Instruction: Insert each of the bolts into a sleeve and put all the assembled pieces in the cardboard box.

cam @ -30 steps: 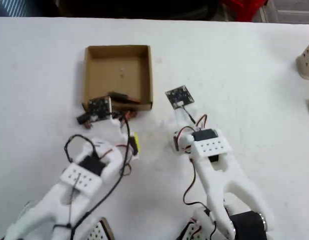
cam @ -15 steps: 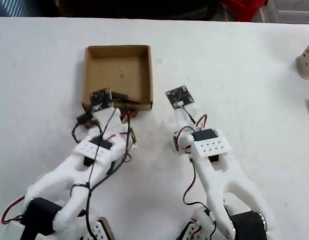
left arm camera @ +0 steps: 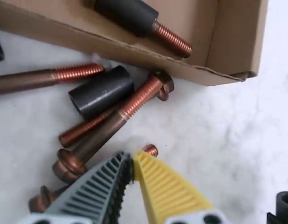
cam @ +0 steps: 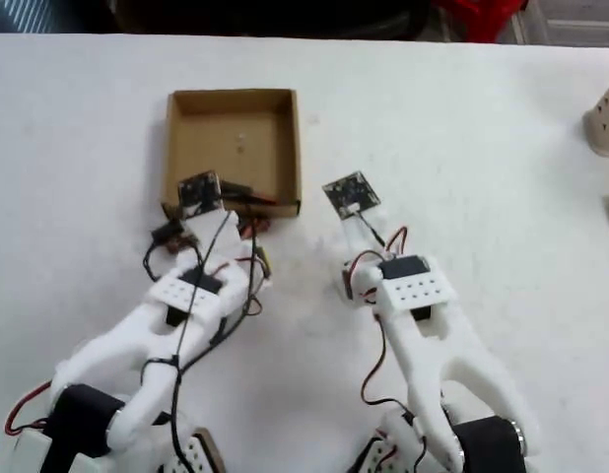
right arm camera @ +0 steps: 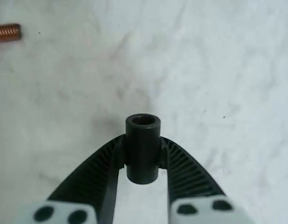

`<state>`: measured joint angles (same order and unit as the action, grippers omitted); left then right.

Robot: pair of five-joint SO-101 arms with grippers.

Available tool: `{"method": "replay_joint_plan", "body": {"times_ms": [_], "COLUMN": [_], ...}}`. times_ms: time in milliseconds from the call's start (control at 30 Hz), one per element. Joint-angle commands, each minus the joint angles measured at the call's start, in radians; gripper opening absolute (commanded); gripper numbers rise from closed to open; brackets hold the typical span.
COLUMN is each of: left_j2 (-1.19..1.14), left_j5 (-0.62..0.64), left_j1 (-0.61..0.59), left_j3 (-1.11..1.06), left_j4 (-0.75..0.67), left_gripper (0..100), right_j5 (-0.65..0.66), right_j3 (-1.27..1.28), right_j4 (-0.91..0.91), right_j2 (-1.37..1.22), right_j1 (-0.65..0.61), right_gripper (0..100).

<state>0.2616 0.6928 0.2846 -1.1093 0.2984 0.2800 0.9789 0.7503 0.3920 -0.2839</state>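
Right wrist view: sleeve (right arm camera: 142, 156) in R gripper (right arm camera: 142, 141)

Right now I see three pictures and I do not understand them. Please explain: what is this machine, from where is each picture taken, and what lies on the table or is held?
The machine is two white robot arms standing side by side at a white table. One picture looks down from a fixed camera above. Each of the other two comes from a camera on one arm's wrist and looks along that arm's gripper.

Beside the cardboard box lie several copper bolts and a loose sleeve, a short black tube. Inside the box is one assembled piece, a sleeve with a bolt's thread sticking out.

The left gripper, grey and yellow, is closed, with a bolt tip just beyond it. I cannot tell whether it grips anything. The right gripper holds a black sleeve.
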Motion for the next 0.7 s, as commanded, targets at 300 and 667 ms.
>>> {"method": "replay_joint_plan", "body": {"times_ms": [300, 667], "left_j2": [0.005, 0.01], "left_j5": [-0.098, -0.04], "left_j1": [0.136, 0.024], "left_j3": [0.035, 0.086], "left_j4": [0.051, 0.066], "left_gripper": [2, 2], "right_j5": [0.015, 0.015], "right_j3": [-0.005, -0.005], "right_j4": [-0.012, -0.013], "right_j2": [0.041, 0.044], "right_j1": [0.002, 0.002], "right_gripper": [1.7, 1.7]}}
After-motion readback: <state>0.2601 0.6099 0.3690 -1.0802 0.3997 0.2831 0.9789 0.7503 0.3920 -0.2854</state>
